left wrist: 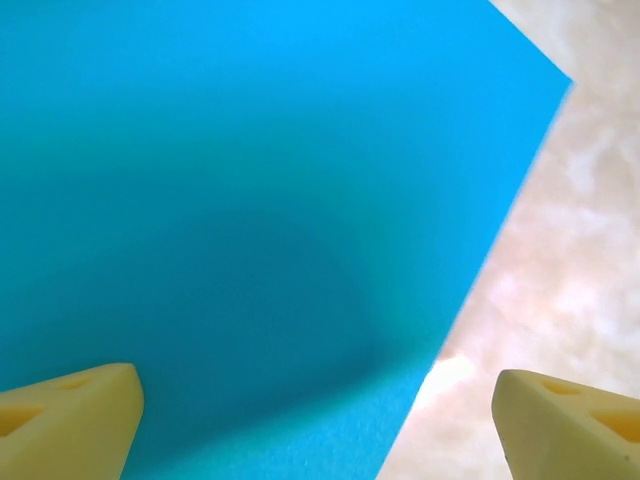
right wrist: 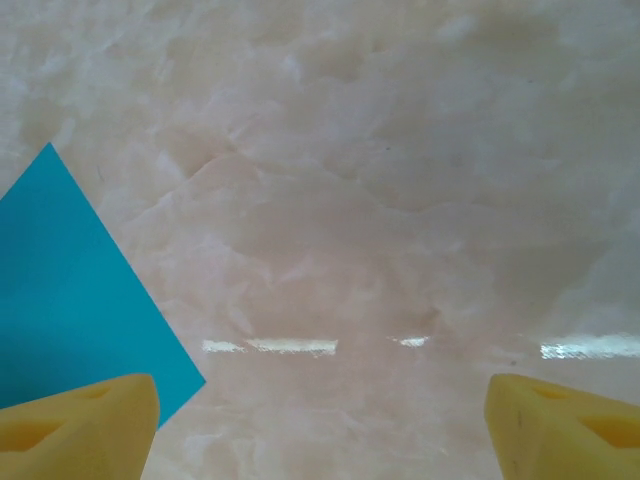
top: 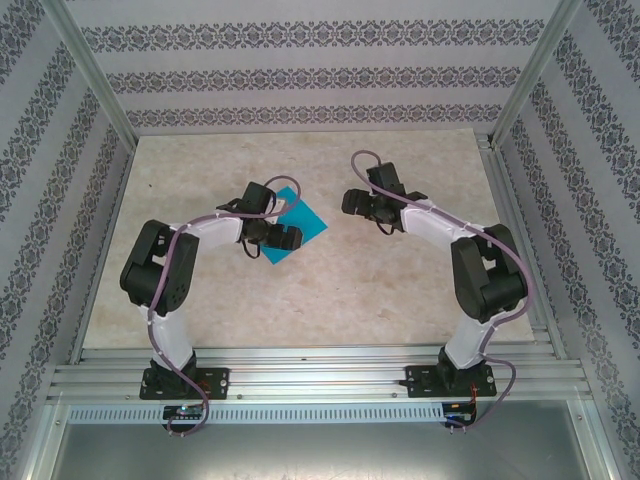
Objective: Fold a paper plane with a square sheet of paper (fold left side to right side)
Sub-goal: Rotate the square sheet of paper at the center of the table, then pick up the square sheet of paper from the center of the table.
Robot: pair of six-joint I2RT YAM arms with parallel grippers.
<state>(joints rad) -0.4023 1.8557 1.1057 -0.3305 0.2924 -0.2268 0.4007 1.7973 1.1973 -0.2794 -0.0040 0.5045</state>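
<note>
1. Top external view: the square sheet of paper (top: 300, 225) lies flat on the table (top: 350, 300), left of centre, turned like a diamond.
2. The left gripper (top: 268, 218) hangs over the sheet's left part, fingers spread, pinching nothing. In its wrist view the sheet's right edge runs up between the two fingers.
3. The right gripper (top: 365, 205) stands apart to the sheet's right, likewise spread and empty, with a blue corner at lower left of its wrist view.
4. I judge the left arm nearer. The fold would carry the left side rightward, toward the waiting right gripper.
</note>
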